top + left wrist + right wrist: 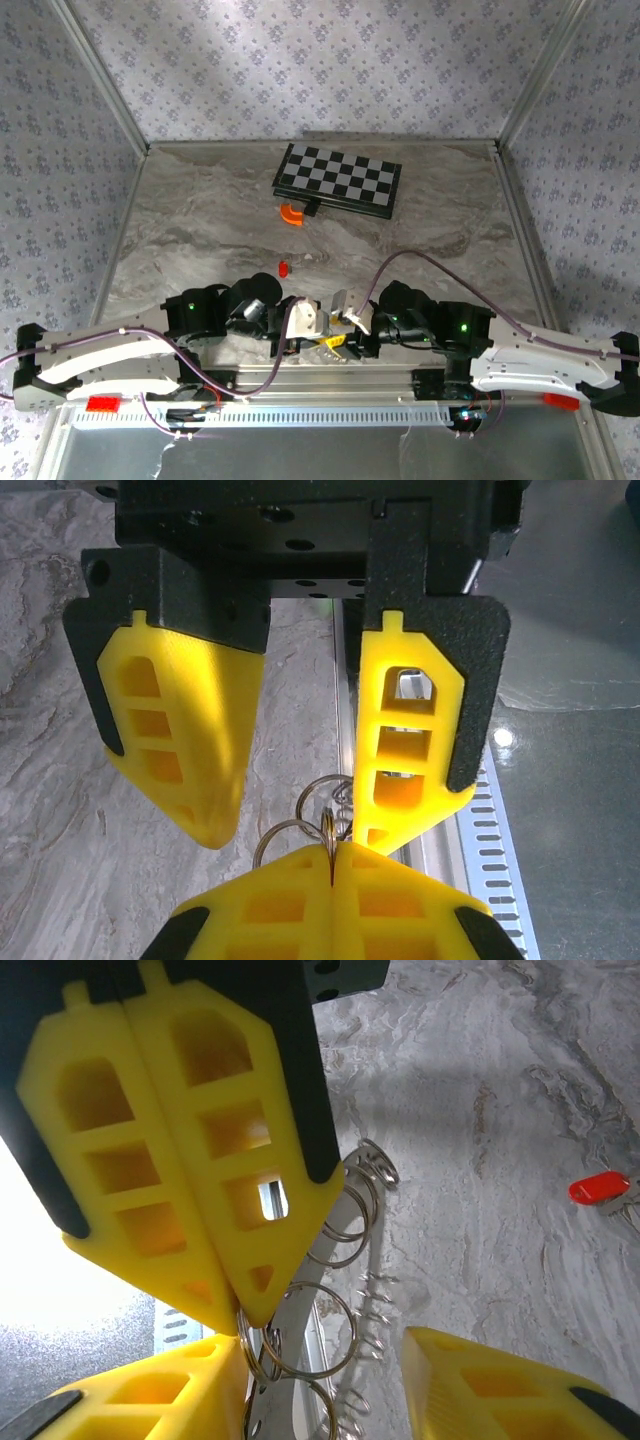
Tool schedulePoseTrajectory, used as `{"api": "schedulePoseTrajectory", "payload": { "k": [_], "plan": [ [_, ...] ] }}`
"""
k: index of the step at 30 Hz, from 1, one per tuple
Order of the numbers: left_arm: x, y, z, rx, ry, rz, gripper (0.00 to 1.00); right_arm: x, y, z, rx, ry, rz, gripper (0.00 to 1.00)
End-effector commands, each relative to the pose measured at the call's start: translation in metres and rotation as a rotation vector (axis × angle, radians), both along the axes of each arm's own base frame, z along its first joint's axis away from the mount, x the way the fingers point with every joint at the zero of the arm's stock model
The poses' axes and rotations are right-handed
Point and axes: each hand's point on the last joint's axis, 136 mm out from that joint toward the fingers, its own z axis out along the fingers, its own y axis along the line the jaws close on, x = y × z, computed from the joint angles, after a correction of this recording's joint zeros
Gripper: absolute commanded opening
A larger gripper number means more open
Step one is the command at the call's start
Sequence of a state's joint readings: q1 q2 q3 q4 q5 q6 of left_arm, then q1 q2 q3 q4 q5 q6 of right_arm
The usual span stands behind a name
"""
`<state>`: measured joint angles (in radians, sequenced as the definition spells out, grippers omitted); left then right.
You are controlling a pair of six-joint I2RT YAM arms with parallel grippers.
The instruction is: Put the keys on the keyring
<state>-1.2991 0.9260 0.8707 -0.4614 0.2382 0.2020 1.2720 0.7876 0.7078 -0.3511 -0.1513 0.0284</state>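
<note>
Hiding part of the keyring [336,1262] behind ribbed yellow plastic fingers, the left claw [245,1318] is pinching its thin silver wire loops, tips pressed together. The right claw [295,830] is standing spread on either side of them (any silver keys are hard to make out). The red-headed key [600,1188] is lying well apart on the grey veined surface [480,1080], its shank running out of frame.

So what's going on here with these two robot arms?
The left gripper has its jaws shut on a thin silver keyring, held near the arms' bases. The right gripper faces it, jaws open, one on either side of the rings. A small red-headed key lies apart on the table, not yet on the ring.
</note>
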Motion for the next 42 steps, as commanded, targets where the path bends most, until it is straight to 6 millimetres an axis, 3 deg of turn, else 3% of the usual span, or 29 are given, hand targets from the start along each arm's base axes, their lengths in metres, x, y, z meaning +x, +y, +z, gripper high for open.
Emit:
{"api": "schedulePoseTrajectory", "payload": {
  "k": [1,17,23,26,28,35,42],
  "plan": [
    [-0.006,-0.005,0.018,-0.046,-0.014,-0.033,0.0,0.003,0.001,0.008,0.036,-0.041,-0.007,0.4],
    [-0.005,-0.004,0.016,-0.043,-0.011,-0.025,0.0,0.004,0.0,0.012,0.07,-0.067,-0.017,0.0],
    [-0.002,0.0,0.016,-0.062,-0.016,0.003,0.02,0.011,-0.007,0.02,0.108,-0.108,-0.066,0.0],
    [0.0,0.004,0.022,-0.115,-0.017,0.035,0.22,0.013,-0.011,0.026,0.147,-0.119,-0.085,0.0],
    [0.003,0.009,0.028,-0.166,-0.018,0.064,0.29,0.013,-0.012,0.032,0.178,-0.123,-0.091,0.0],
    [0.004,0.02,0.046,-0.34,0.019,0.119,0.32,0.017,-0.01,0.044,0.273,-0.124,-0.122,0.0],
    [0.005,0.012,0.048,-0.407,0.025,0.115,0.34,0.016,-0.006,0.058,0.399,-0.104,-0.127,0.0]
  ]
}}
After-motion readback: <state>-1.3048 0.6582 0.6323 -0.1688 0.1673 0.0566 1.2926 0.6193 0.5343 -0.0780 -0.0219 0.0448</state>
